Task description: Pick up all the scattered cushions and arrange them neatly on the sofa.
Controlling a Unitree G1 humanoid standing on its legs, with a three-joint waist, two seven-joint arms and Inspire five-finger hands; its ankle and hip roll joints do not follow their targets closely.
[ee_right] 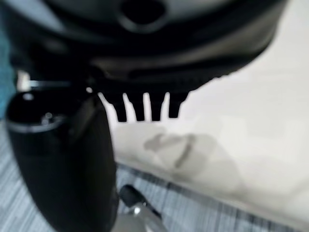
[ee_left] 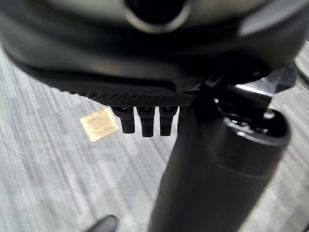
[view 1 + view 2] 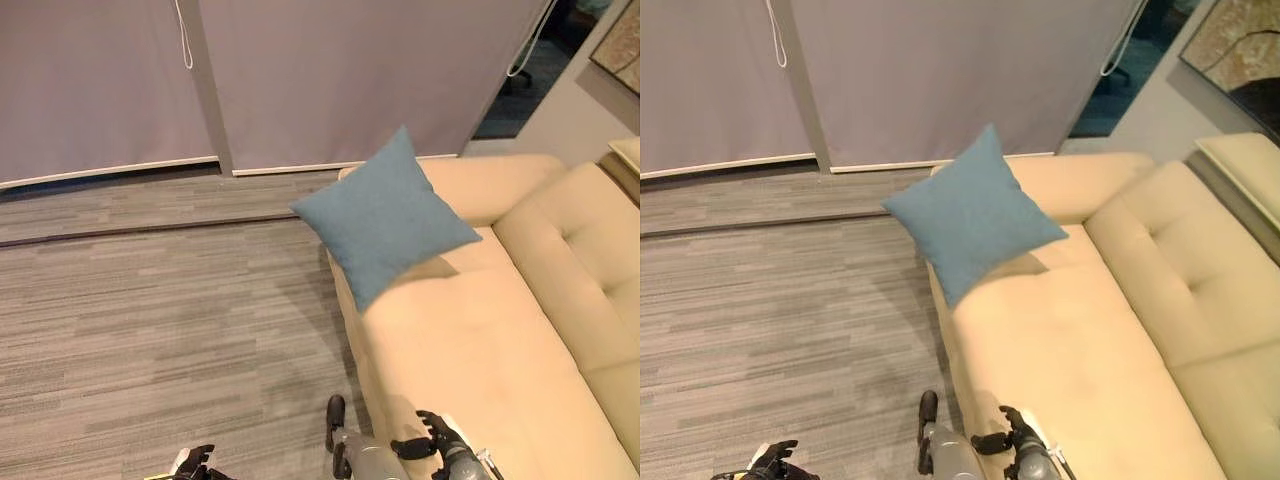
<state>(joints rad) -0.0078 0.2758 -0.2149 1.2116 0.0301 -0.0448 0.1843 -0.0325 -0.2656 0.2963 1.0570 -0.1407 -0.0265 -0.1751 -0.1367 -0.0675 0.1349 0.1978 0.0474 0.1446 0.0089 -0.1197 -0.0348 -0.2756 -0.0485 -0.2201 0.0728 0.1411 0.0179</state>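
Observation:
A blue square cushion (image 3: 385, 218) stands on one corner at the far end of the beige sofa (image 3: 480, 340), leaning against its armrest and jutting past the seat's front edge. My right hand (image 3: 440, 445) hangs low beside the sofa's front edge, well short of the cushion, with relaxed fingers (image 1: 145, 108) holding nothing. My left hand (image 3: 195, 465) is down over the carpet, far from the sofa. Its fingers (image 2: 145, 121) hang straight and hold nothing.
Grey striped carpet (image 3: 150, 330) spreads left of the sofa. Grey blinds (image 3: 350, 80) close the far side. The sofa's tufted backrest (image 3: 580, 250) runs along the right. A tan patch of tape (image 2: 99, 124) lies on the carpet under my left hand. A framed picture (image 3: 1235, 50) hangs at upper right.

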